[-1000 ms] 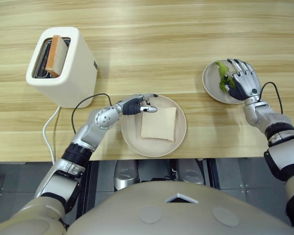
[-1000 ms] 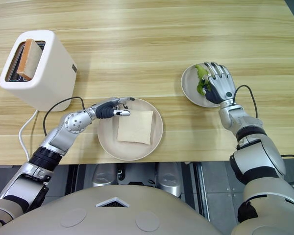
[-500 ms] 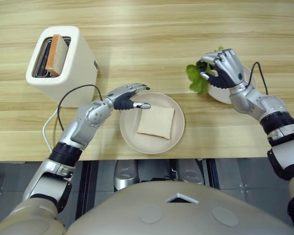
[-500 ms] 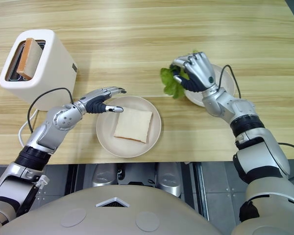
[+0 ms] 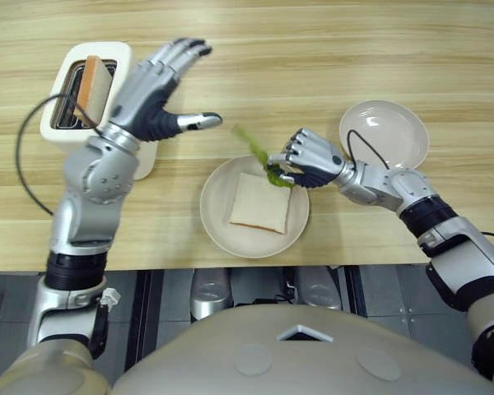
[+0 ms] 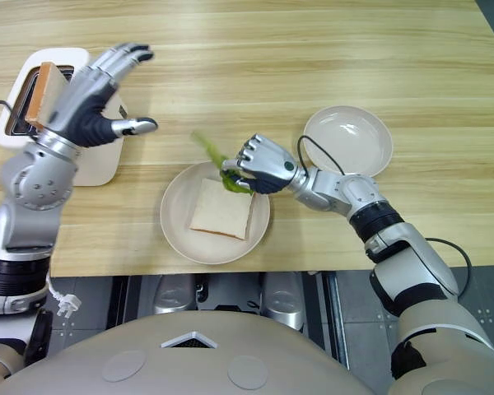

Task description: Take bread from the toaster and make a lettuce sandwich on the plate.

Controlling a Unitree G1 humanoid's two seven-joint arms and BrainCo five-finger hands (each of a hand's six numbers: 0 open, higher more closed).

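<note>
Right hand (image 5: 311,160) grips lettuce (image 5: 259,156) above plate (image 5: 218,230) far rim, beside bread (image 5: 259,203) | left hand (image 5: 152,99) spread open in the air above toaster's right side | small dish (image 5: 387,132) beside right wrist

Place: a kitchen-style tabletop, staged more like a test bench than a lived-in home; the room around it cannot be told.
Surface: a long table (image 5: 329,49) of light wood grain, with dark floor below its near edge.
Appliance: a white toaster (image 5: 115,56) with a crusted slice (image 5: 93,82) standing in its slot.
Tableware: a beige plate (image 5: 218,222) and a smaller matching dish (image 5: 384,136).
Food: a white slice (image 5: 259,203) and a lettuce leaf (image 5: 255,152).
Wiring: a white plug (image 6: 66,304) hangs by its cord off the table's near edge.
</note>
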